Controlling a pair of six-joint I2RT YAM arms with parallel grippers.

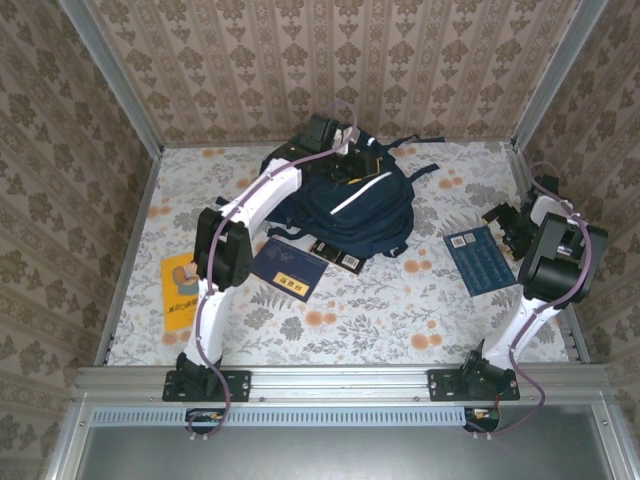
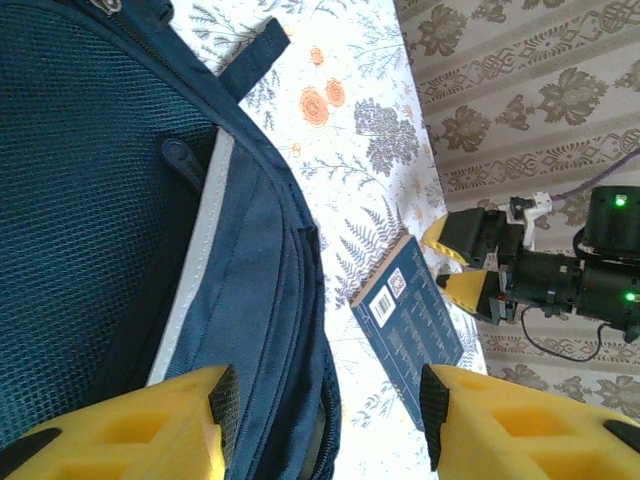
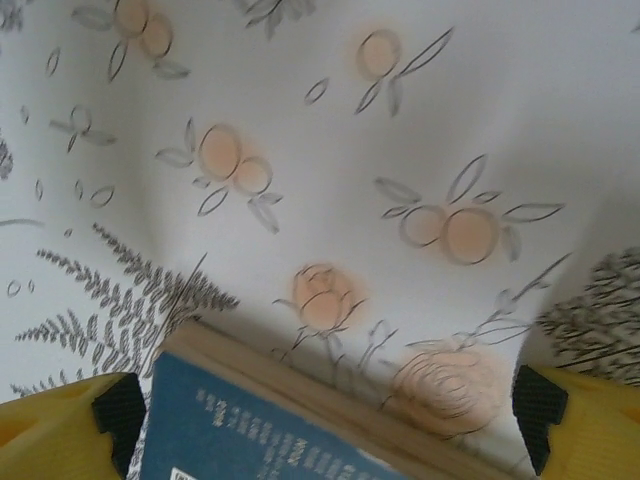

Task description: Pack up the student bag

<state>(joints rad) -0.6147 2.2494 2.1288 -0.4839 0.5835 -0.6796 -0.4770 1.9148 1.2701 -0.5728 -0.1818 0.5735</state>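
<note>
The student bag, a navy-blue backpack with a white stripe, lies at the back centre of the table. My left gripper hovers over its far end. In the left wrist view it is open, with the student bag's zippered edge and the table between the fingers. A blue book lies at the right, and my right gripper is at its far edge. In the right wrist view this gripper stands wide open, with the blue book's corner between its fingers, not gripped.
Another blue book and small dark items lie in front of the bag. A yellow book rests near the left edge. Patterned walls enclose the table on three sides. The right gripper also shows beyond the blue book.
</note>
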